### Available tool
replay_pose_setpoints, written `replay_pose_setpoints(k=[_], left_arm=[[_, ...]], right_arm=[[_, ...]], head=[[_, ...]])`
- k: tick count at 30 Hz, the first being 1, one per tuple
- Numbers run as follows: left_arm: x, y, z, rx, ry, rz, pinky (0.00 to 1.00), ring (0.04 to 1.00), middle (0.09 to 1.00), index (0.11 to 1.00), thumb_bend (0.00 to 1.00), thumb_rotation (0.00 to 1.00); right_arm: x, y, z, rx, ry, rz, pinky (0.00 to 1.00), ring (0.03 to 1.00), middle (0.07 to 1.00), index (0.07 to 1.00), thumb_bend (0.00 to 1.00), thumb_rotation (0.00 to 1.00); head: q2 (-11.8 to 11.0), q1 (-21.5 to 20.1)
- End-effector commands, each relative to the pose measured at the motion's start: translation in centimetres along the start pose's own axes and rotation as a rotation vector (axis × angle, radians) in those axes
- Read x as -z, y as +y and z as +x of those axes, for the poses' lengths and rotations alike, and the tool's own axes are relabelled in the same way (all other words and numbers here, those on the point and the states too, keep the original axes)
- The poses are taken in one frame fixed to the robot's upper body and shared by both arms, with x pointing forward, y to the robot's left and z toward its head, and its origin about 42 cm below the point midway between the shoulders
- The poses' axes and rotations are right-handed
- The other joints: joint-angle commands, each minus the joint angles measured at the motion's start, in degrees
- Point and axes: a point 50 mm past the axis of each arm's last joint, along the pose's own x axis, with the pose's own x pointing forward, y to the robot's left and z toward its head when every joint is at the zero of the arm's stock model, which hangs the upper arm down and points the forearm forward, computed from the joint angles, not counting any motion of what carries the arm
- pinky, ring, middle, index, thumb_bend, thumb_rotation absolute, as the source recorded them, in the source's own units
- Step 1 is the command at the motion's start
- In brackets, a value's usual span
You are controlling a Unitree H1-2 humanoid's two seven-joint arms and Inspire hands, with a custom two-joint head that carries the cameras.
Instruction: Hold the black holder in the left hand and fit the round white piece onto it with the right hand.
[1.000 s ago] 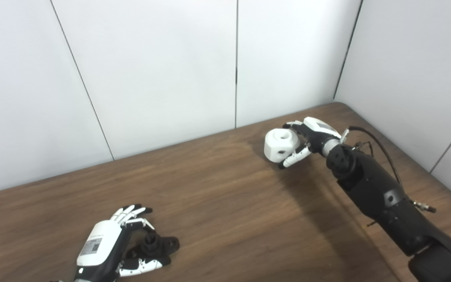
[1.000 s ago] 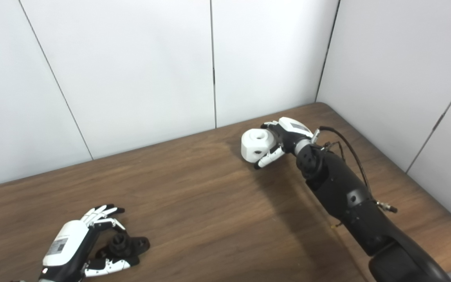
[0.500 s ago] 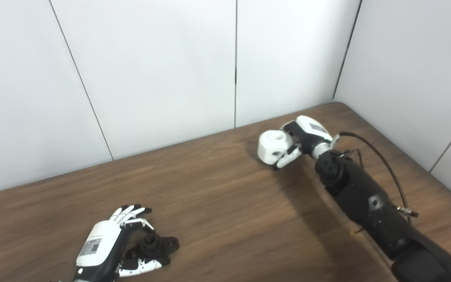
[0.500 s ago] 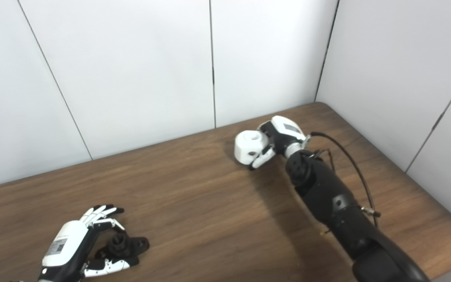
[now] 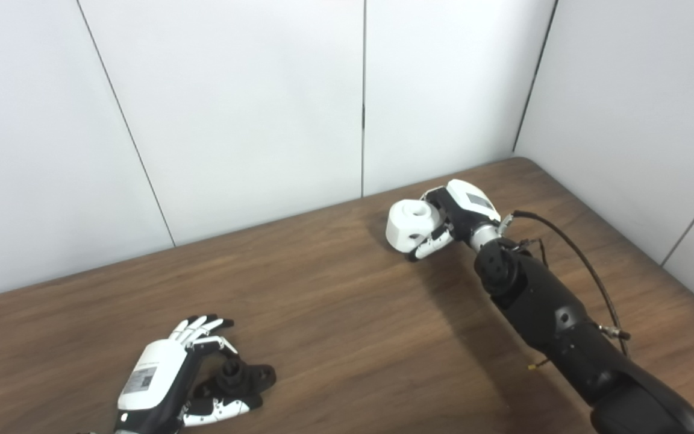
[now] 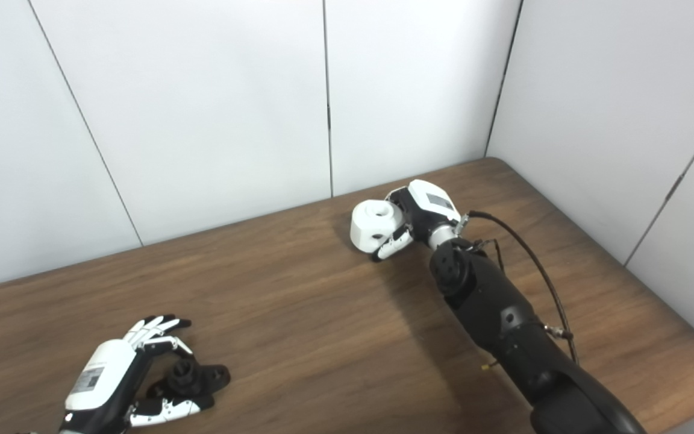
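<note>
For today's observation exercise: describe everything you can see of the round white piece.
The round white piece is a chunky, matte, plastic-looking drum with a round hollow in its top face and a small dark hole in its side. The right hand grips it from the right, above the far right part of the wooden table.

The table [image 5: 335, 313] shows dark, matt wood grain, the round white piece [image 5: 408, 225] looks smooth matt plastic, and the black holder [image 5: 240, 380] dull plastic.
</note>
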Motion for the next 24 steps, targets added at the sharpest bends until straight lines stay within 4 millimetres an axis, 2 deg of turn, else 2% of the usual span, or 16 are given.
replay_pose_setpoints(k=[1, 12, 24], left_arm=[[2.8, -5.9, -5.8, 0.221, 0.189, -0.003, 0.96, 0.916, 0.849, 0.485, 0.52, 0.05], [2.8, -5.9, -5.8, 0.225, 0.190, 0.005, 0.96, 0.921, 0.853, 0.485, 0.52, 0.05], [2.8, -6.1, -5.6, 0.221, 0.188, 0.006, 0.96, 0.926, 0.856, 0.485, 0.52, 0.05]], right_arm=[[-2.8, 0.2, 0.2, 0.005, -0.090, 0.013, 0.66, 0.763, 0.727, 0.484, 0.52, 0.13], [-7.5, -2.5, -0.5, 0.096, -0.224, 0.040, 0.63, 0.745, 0.714, 0.483, 0.52, 0.13], [-12.8, -7.5, -2.9, 0.166, -0.439, 0.015, 0.59, 0.754, 0.725, 0.483, 0.52, 0.13]], head=[[0.14, 0.23], [0.71, 1.25], [1.82, 5.15]])
